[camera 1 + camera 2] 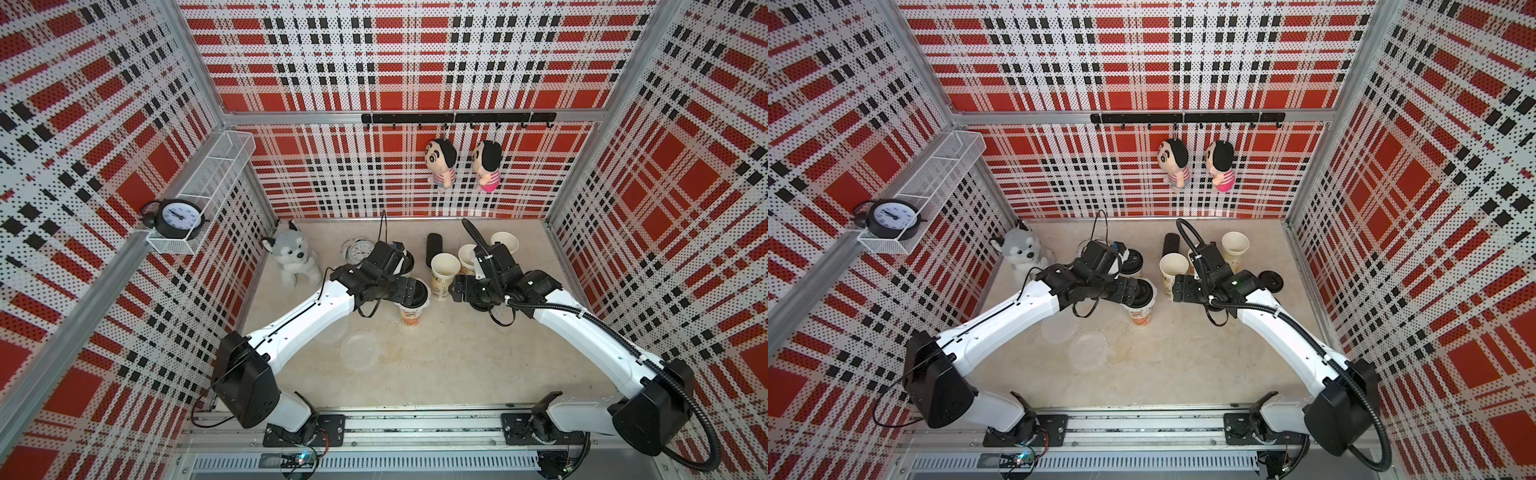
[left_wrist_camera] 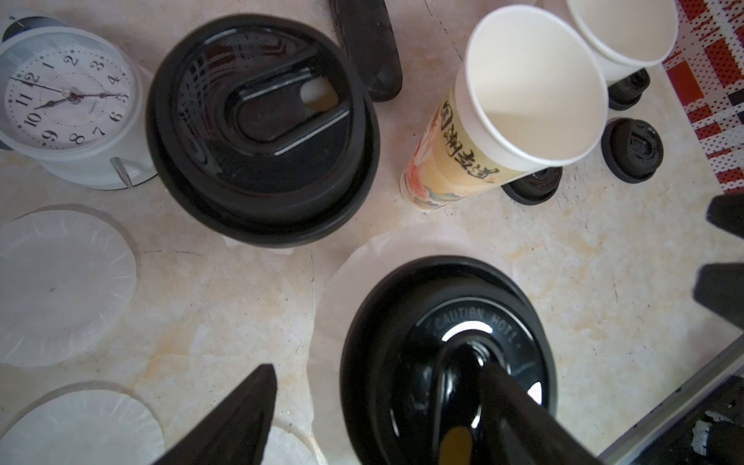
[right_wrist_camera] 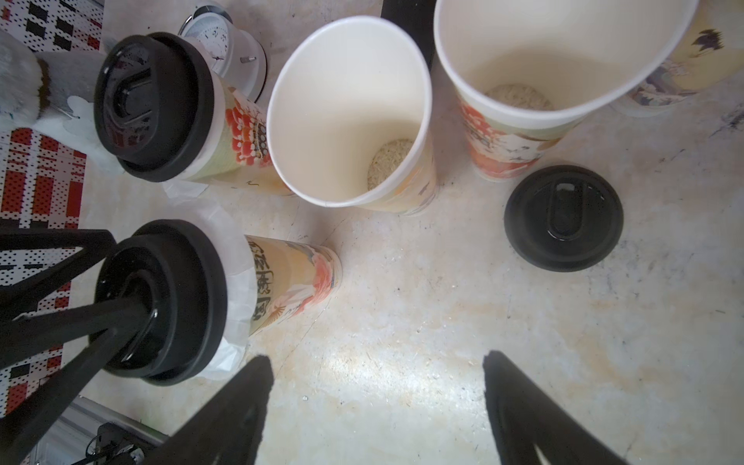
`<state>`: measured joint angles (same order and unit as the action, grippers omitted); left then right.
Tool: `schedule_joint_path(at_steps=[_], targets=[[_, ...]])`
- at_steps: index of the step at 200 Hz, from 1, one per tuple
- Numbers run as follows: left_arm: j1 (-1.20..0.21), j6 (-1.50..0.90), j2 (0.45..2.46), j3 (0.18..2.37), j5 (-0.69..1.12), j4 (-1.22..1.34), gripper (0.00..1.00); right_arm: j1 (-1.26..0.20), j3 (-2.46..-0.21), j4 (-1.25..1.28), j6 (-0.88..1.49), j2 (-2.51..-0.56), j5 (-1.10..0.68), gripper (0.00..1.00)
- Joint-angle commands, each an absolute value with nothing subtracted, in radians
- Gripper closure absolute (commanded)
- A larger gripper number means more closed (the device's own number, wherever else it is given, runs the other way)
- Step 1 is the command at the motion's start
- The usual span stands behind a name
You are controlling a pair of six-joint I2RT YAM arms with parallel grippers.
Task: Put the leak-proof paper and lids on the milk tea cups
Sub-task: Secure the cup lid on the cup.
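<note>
left pincer (image 2: 374, 374) wide over a lidded milk tea cup (image 3: 290, 277), right pincer (image 3: 376, 360) wide above table (image 3: 402, 306).

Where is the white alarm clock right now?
The white alarm clock stands back left in a top view, between the husky plush and a black-lidded cup.

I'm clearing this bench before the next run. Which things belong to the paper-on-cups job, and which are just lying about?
Job: paper cups, round paper sheets, black lids capping the papered cups.
Lying about: white clock, toy dog, black cylinder, two hanging dolls, black clock on the shelf.
</note>
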<state>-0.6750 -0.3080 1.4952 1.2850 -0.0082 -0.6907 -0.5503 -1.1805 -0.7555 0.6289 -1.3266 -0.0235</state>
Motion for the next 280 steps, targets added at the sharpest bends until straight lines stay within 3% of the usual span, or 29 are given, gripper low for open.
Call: schedule_joint_path(at_steps=[1, 120, 194, 280], targets=[[-0.681, -0.308, 1.504, 1.233, -0.029, -0.723, 0.18, -0.565, -1.183, -0.713, 0.632, -1.358, -0.043, 0.15], [-0.686, -0.328, 1.482, 1.156, -0.025, -0.701, 0.19, -0.663, -1.299, -0.663, 0.652, -1.503, -0.051, 0.27], [-0.686, -0.331, 1.478, 1.142, -0.021, -0.690, 0.19, -0.683, -1.295, -0.669, 0.658, -1.556, -0.041, 0.30], [-0.686, -0.335, 1.472, 1.124, -0.015, -0.678, 0.19, -0.689, -1.049, -0.683, 0.727, -1.527, 0.019, 0.31]])
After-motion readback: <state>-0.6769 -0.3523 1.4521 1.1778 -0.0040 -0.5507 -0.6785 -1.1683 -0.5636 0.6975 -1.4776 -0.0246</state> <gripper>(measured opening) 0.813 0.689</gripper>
